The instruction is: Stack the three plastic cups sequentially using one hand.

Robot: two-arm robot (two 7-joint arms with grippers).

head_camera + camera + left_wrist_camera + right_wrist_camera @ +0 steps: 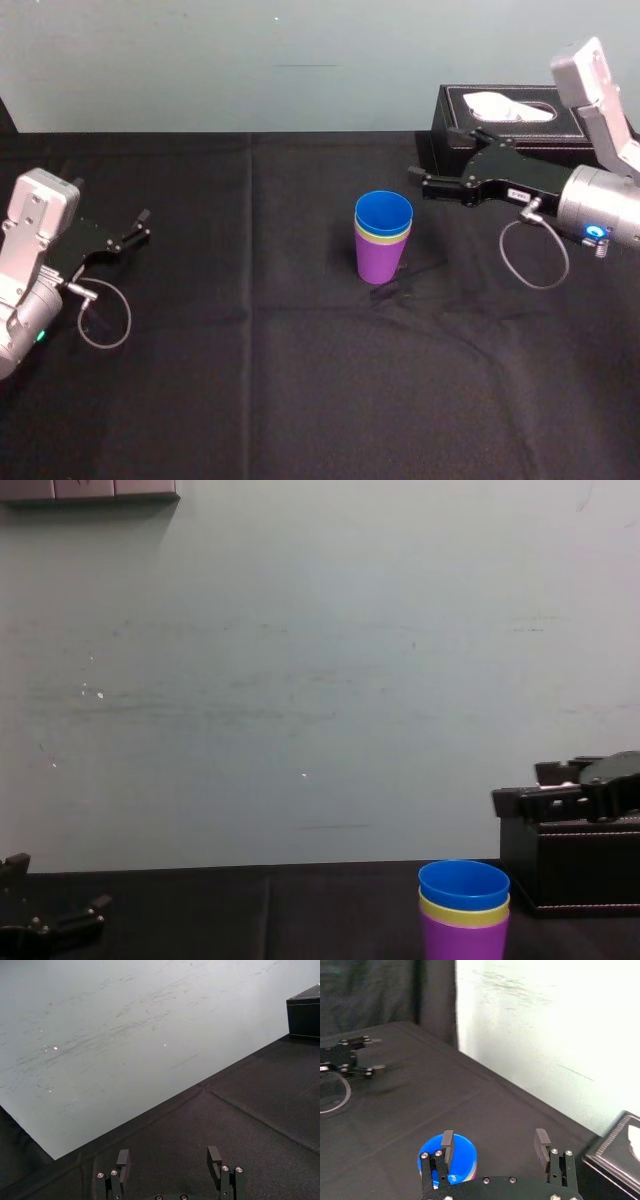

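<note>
Now the three plastic cups (pixel 382 245) stand nested in one upright stack near the middle of the black table cloth (pixel 300 400). The purple cup (pixel 379 266) is at the bottom, resting on the cloth. The yellow-green cup (pixel 463 913) sits inside it with just a band below its rim showing. The blue cup (pixel 384 212) is innermost and highest, its mouth open upward.

The right gripper (pixel 419 178) hangs to the right of the stack and a little farther back, above the cloth and apart from the cups. Its slim black fingers (pixel 541 1137) point left, toward the centre of the table. They are spread wide with nothing between them, and in the right wrist view the blue cup's mouth lies beneath one of them. A small white label (pixel 518 194) sits on the gripper's black body, and a grey cable loop (pixel 532 262) droops under its wrist. Just behind this arm, at the far right edge of the table, stands a black tissue box (pixel 470 108) with white tissue showing in its slot.

The left gripper (pixel 143 226) rests low at the left side of the table, well apart from the cups. Its jaws are parted and empty. A pale wall (pixel 320 680) rises behind the far edge of the table.
</note>
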